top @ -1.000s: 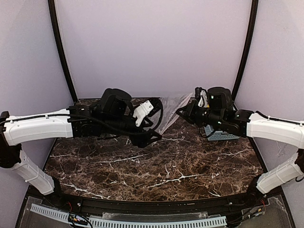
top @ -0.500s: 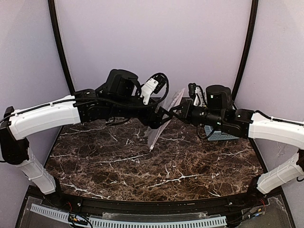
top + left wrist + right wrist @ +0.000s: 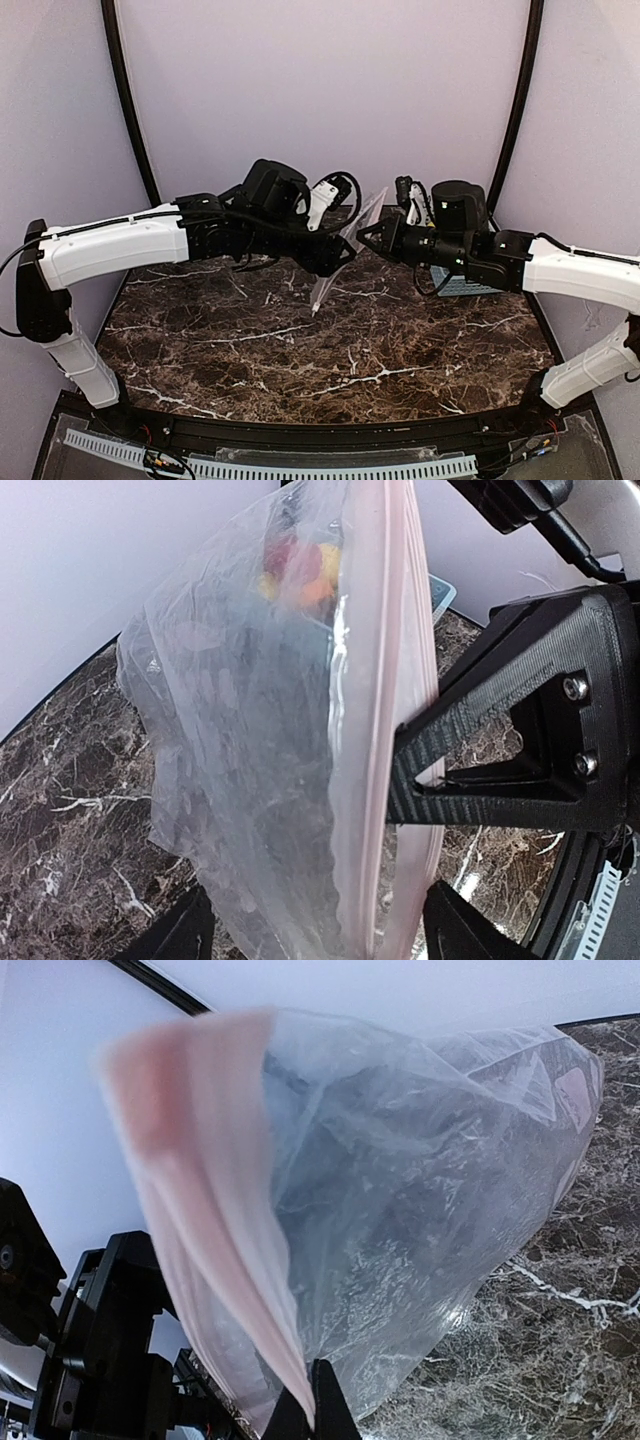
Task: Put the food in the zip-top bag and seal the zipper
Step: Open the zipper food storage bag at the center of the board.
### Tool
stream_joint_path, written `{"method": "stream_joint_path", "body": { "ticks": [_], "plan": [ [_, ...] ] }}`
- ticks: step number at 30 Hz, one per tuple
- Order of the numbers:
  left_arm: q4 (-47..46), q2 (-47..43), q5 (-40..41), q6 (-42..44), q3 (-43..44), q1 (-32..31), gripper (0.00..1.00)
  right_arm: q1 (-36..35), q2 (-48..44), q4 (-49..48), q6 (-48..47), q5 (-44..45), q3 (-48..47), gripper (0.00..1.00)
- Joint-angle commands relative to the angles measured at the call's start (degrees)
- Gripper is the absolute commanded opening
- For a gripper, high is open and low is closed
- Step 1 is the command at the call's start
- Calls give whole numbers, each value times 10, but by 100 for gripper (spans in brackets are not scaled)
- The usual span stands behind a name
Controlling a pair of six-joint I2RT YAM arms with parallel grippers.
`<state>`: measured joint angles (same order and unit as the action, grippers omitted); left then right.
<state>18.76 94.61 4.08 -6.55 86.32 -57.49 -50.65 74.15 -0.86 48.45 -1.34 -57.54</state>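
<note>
The bag [image 3: 338, 262] hangs in the air over the far middle of the bench [image 3: 330, 360], held between the two arms with its lower corner clear of the surface. The right tool [image 3: 306, 1412] is pinched onto the zipper [image 3: 385, 680], which runs as one flat pink band along the bag's edge. The left tool [image 3: 318, 932] stands wide, one finger on each side of that band and not gripping it. Bits of red, orange and yellow food [image 3: 300, 562] show through the plastic at the far end, but they lie behind the bag, in the basket [image 3: 468, 286] to the right. Getting hold of the bag to open it looks to be the step in hand. The next move likely calls for the left tool to narrow onto the band so that the bag's mouth can be opened for the food, while the right tool holds the bag.
</note>
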Motion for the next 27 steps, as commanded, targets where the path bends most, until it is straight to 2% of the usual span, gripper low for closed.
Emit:
{"method": "stream_joint_path", "body": {
  "ticks": [1, 16, 20, 23, 24, 26, 27],
  "plan": [
    [-5, -17, 19, -2, -10, 9, 71, -7, -1, 2, -10, 7, -19, 0],
    [-34, -29, 2, -14, -35, 37, 57, -7, 15, 23, -22, 8, -34, 0],
    [-38, -32, 3, -13, -39, 43, 46, -7, 17, 31, -27, 12, -36, 0],
    [-44, -30, -4, -8, -40, 43, 29, -7, 19, 42, -31, 28, -38, 0],
    [-47, -29, -12, -7, -41, 44, 18, -7, 20, 47, -32, 32, -40, 0],
    [-48, -27, -18, -5, -40, 43, 8, -7, 23, 58, -37, 40, -45, 0],
    [-47, -26, -18, -4, -39, 44, 6, -7, 25, 64, -40, 43, -48, 0]
  ]
}}
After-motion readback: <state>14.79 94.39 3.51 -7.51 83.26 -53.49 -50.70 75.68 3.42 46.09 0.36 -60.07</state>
